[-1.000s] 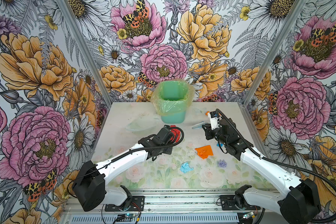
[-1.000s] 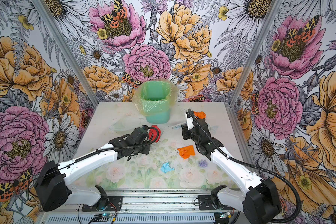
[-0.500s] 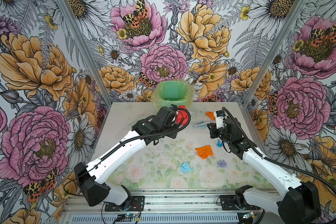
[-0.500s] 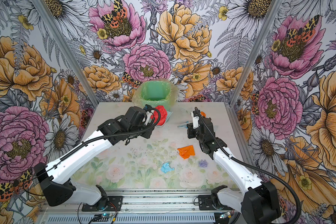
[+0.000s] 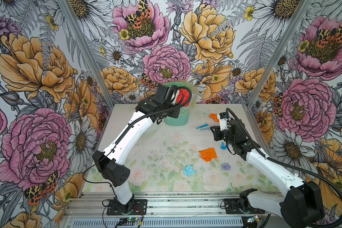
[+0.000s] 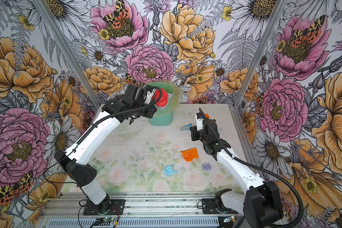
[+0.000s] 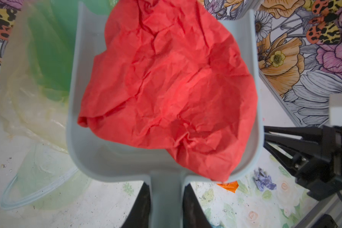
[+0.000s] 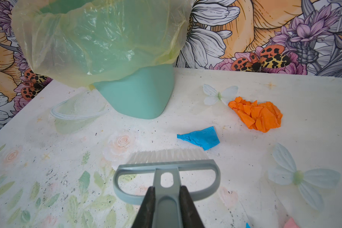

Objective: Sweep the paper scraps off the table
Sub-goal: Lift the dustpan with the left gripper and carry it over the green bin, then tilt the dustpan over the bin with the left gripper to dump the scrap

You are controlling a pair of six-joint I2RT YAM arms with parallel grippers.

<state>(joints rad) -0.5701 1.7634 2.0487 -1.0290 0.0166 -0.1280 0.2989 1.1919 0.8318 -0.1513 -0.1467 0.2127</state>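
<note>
My left gripper (image 7: 166,189) is shut on the handle of the grey-blue dustpan (image 7: 91,154). It holds the dustpan up at the mouth of the green bin (image 5: 176,118). A big red paper scrap (image 7: 170,79) fills the pan, and it shows in both top views (image 6: 162,98). My right gripper (image 8: 167,189) is shut on the brush (image 8: 166,167), whose bristles rest on the table (image 5: 146,138) just short of a blue scrap (image 8: 200,138). An orange scrap (image 8: 257,116) lies beyond. Mid-table lie another orange scrap (image 5: 207,155) and a blue one (image 5: 189,170).
The bin wears a yellowish plastic liner (image 8: 99,39) and stands at the back wall. A pale leaf shape printed on the tabletop shows beside it on the left. A small blue scrap (image 5: 223,146) sits under my right arm. Floral walls and metal posts close three sides.
My left arm has lifted the dustpan with the red scrap off the table and carried it back to the bin's mouth. My right gripper with the brush has shifted slightly right and back.
</note>
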